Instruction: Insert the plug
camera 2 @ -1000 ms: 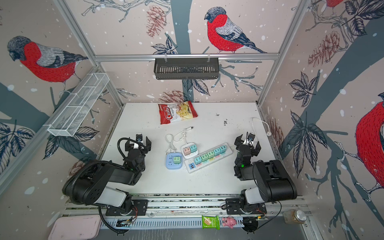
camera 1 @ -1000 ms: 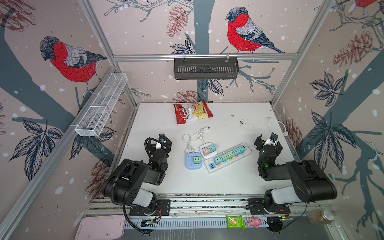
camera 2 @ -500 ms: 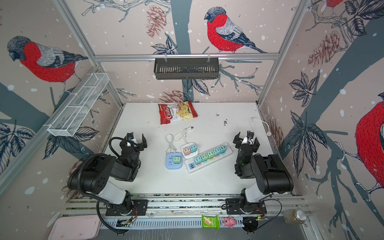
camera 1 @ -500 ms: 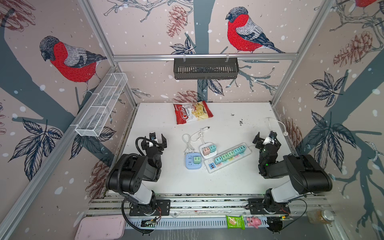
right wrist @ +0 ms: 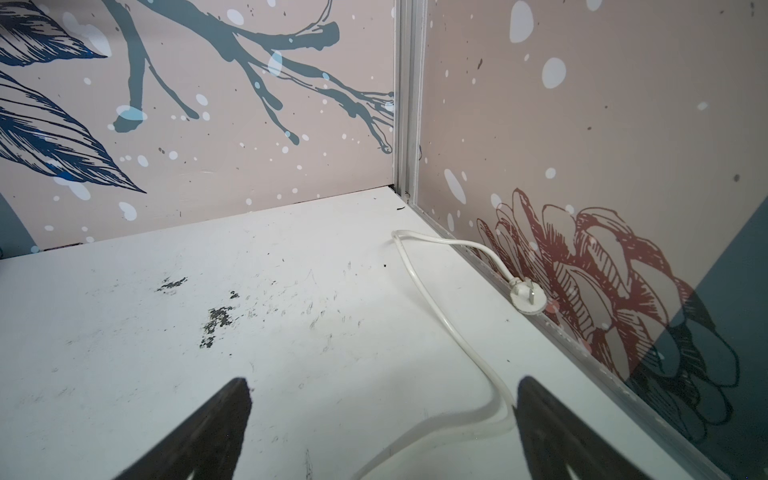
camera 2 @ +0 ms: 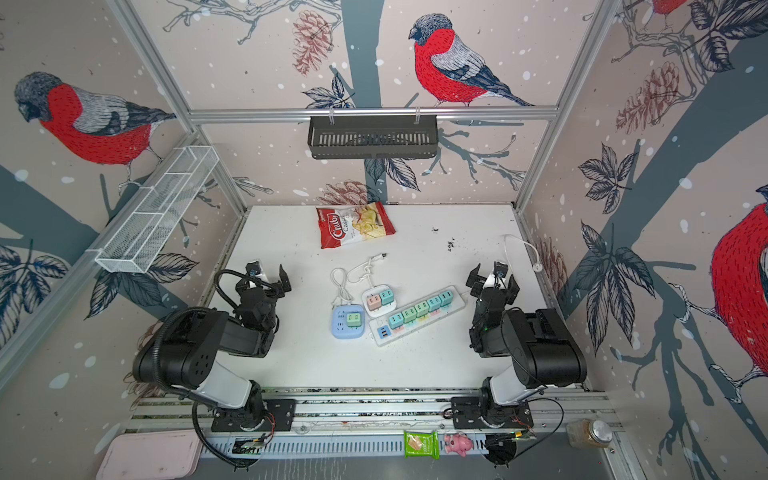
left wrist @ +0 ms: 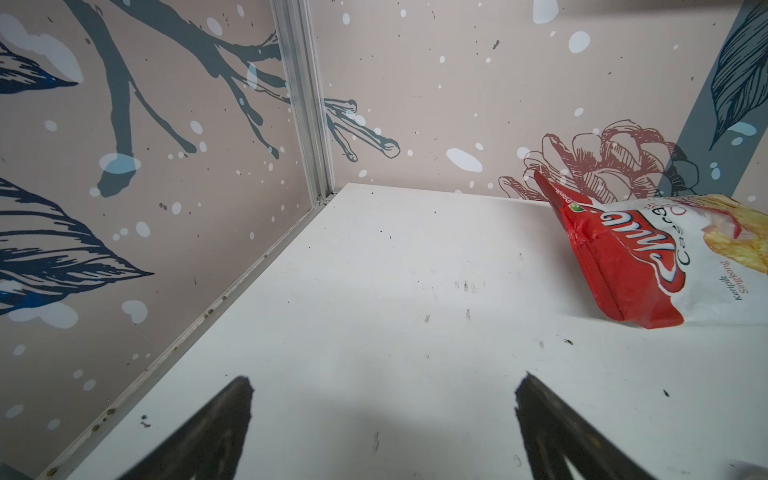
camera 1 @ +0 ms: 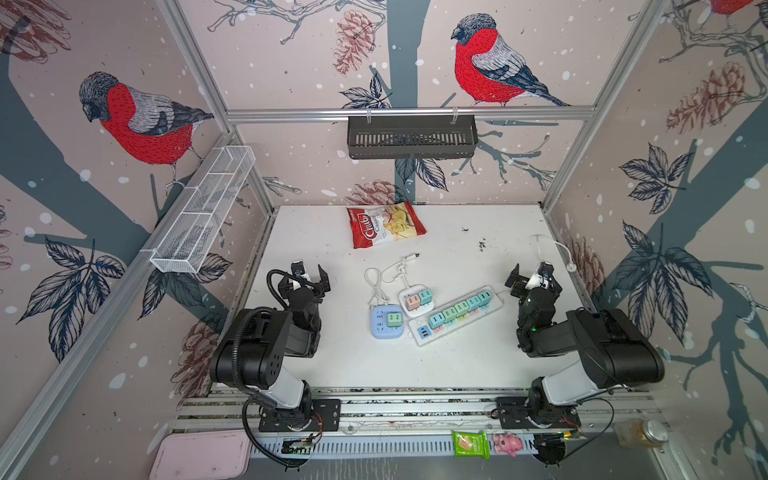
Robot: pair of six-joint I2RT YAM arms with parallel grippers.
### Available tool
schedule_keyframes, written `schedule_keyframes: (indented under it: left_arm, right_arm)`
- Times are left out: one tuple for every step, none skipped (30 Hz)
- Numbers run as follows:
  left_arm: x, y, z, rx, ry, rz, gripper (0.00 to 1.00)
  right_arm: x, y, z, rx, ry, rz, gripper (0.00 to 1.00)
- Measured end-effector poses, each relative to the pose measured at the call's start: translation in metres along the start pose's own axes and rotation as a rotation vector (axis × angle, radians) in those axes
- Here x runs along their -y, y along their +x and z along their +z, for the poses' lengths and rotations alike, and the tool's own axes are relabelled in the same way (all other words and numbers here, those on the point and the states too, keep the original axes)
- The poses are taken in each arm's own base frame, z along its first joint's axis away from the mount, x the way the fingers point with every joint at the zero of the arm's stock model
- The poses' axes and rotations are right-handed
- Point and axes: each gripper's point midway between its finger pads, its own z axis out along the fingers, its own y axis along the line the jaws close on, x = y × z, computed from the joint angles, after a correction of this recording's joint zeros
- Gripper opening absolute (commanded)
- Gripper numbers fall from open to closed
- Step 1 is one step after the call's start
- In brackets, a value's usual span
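Reads as idle, pre-reach step, with left gripper [camera 1: 309,272] and right gripper [camera 1: 531,272] both spread fully wide, holding nothing, parked at opposite table sides, well apart from the long white plastic power strip [camera 1: 457,323] and its row of pastel plug adapters [camera 1: 461,308], all seated. Spotted 1 loose candidate: round white plastic plug [right wrist: 528,297] on thin white cord [right wrist: 419,286], against the right wall near the right gripper. Next probably needs a reach by that gripper, clamping the plug body, then carrying to a free socket without snagging cord.
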Motion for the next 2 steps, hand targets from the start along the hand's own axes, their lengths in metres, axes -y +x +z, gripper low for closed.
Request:
schedule_keyframes:
  left_arm:
    - [0.0001, 0.0001, 0.0, 0.0, 0.0, 0.0, 0.98]
    - [0.0, 0.0003, 0.0, -0.001, 0.0, -0.001, 0.98]
  right_arm:
    - [0.0, 0.0, 0.0, 0.0, 0.0, 0.0, 1.0]
    - [-0.0001, -0.0002, 0.0, 0.001, 0.0, 0.0, 1.0]
